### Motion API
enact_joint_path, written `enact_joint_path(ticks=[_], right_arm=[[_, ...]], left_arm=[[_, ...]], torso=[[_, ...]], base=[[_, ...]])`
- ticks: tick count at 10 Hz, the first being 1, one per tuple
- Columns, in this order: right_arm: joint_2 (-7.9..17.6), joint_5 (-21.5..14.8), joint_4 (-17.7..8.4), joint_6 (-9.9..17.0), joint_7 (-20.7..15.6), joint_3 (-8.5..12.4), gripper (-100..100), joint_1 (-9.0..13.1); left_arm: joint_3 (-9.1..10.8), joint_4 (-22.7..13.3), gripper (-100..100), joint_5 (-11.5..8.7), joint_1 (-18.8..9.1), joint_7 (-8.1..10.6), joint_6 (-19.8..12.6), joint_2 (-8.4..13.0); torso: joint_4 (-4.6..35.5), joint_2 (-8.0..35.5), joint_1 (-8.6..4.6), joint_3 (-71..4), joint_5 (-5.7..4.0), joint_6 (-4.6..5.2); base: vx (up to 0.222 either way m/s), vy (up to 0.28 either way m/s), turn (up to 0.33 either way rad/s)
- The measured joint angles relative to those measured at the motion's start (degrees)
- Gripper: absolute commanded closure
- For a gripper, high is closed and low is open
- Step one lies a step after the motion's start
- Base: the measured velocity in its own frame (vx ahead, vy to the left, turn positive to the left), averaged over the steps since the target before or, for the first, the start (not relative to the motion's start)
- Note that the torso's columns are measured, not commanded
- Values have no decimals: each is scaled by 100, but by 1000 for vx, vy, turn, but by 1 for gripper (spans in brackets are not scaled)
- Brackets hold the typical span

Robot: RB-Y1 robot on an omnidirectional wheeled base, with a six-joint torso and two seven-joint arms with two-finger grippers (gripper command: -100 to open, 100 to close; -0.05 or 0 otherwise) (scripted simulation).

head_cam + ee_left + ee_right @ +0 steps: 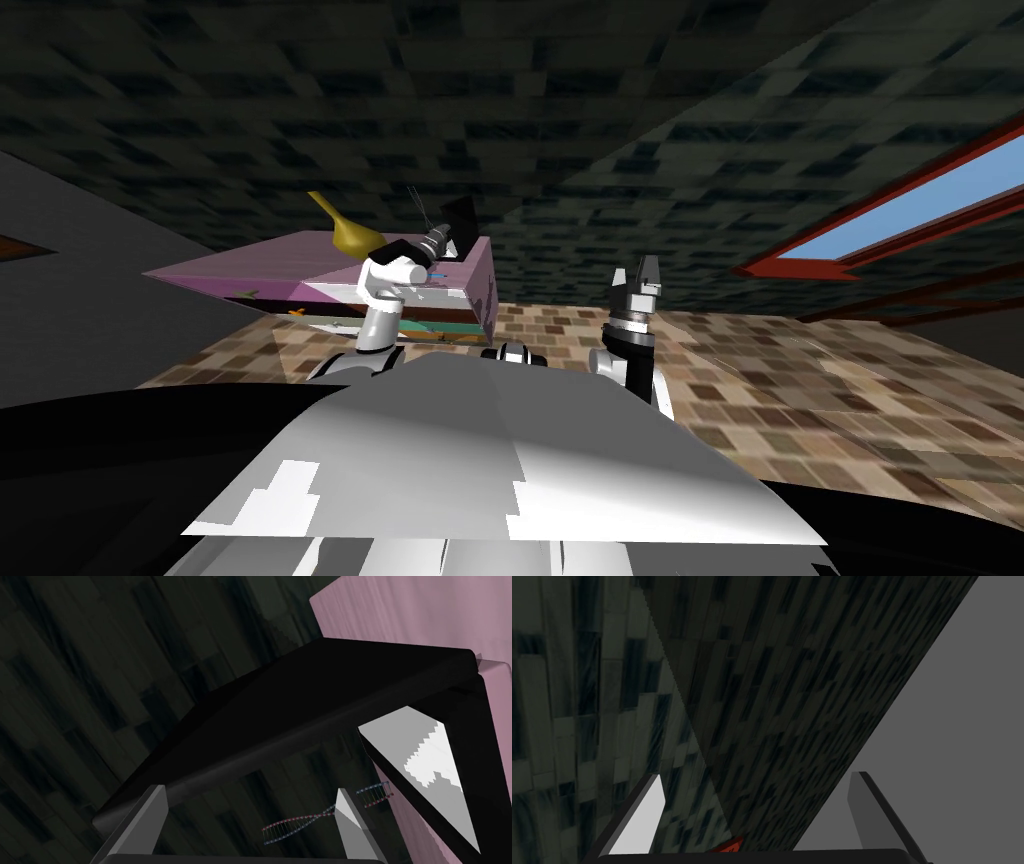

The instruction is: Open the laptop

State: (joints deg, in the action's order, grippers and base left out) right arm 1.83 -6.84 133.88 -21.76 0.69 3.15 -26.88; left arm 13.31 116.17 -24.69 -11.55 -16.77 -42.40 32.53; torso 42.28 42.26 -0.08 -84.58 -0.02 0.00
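- The laptop [462,214], black, sat on the pink desk [300,262] at the right end of its top, near the far corner.
- In the head view its lid stood raised off the base at a slant, so it was partly open.
- In the left wrist view the laptop [300,701] showed as two black halves splayed apart, with a light grey wedge between them, and the pink desk [425,616] lay under and behind it.
- The left gripper [447,240] reached over the desk's front edge to the laptop, with the arm bent at a white elbow.
- The left gripper [250,791] had its fingers [155,816] spread apart and gripped nothing. The edge of the nearer black half ran just past their tips. I could not tell whether it touched them.
- A thin twisted strand [300,821] of red and blue beads showed beyond the fingertips, under that black edge.
- A yellow long-necked vase [350,232] stood on the desk to the left of the laptop, close to the left arm.
- The right gripper [637,268] was held up off the desk's right end, well apart from the laptop and above the brown tiled floor [780,370].
- The right gripper [757,776] also had its fingers [642,821] apart, with nothing between them.
- A red-framed window [900,215] was set in the wall far to the right.
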Motion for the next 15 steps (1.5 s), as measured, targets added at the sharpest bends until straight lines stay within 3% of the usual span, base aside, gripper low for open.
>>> enact_joint_path(ticks=[4,8,9,13,14,15], right_arm=[[-1,0,1,0,0,0,0,-2],[1,0,0,0,0,2,0,-2],[1,0,0,0,0,1,0,-1],[1,0,0,0,0,1,0,0],[1,0,0,0,0,1,0,-1],[1,0,0,0,0,1,0,-1]], left_arm=[[-103,158,-100,115,133,-241,-24,341],[69,571,-100,331,238,-630,-200,124],[76,582,-100,337,241,-651,-211,117],[61,144,-100,483,-108,-634,-188,149],[60,134,100,489,-119,-631,-195,149],[67,256,100,453,-28,-632,-208,142]], torso=[[-4,-15,0,-9,-1,0],[1,3,26,2,8,0],[4,17,6,10,2,3],[1,3,7,2,2,0],[0,0,9,0,3,-2],[0,-1,7,0,2,-4]], base=[[34,-96,19],[72,20,74],[5,13,-96],[-8,9,-69],[2,-7,108],[13,-11,145]])
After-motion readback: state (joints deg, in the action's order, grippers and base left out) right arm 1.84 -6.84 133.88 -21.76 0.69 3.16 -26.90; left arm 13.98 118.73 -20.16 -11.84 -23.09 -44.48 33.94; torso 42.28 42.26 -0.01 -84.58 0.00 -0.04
